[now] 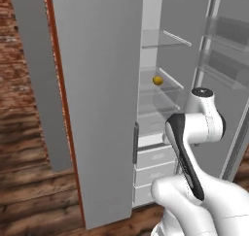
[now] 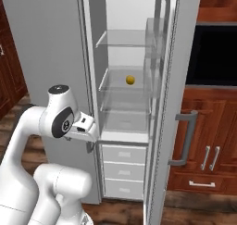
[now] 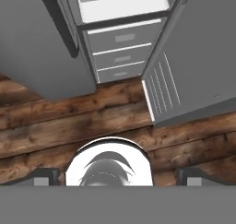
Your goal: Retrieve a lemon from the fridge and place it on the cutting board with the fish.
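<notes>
The fridge (image 2: 125,15) stands with its right door swung open, and the lemon (image 2: 130,80) sits on a clear glass shelf (image 2: 115,87) in the middle of the white interior, a little above the center of the right base view; in the left base view the same lemon (image 1: 157,80) shows right of center in the upper half, just past the edge of the closed left door (image 1: 97,104) that takes up much of the frame. Above it is another glass shelf (image 2: 122,38), and below the shelves three white drawers (image 2: 124,171) are stacked at the bottom of the compartment. The open door (image 2: 178,90) runs down the right of center in the right base view, its long bar handle (image 2: 185,138) facing the wooden cabinets (image 2: 208,150) (a black microwave (image 2: 215,55) sits above them at the upper right). The arm (image 2: 60,115) bends in the lower left of that view, well below and to the left of the lemon, with its hand end close to the fridge's lower front edge. In the hand view the gripper (image 3: 115,177) points down at the wooden floor (image 3: 92,121), its two dark finger tips (image 3: 44,177) set wide apart at the bottom corners with nothing between them, so the pincer is released. The drawers and the foot of the open door lie in the upper part of that frame.
</notes>
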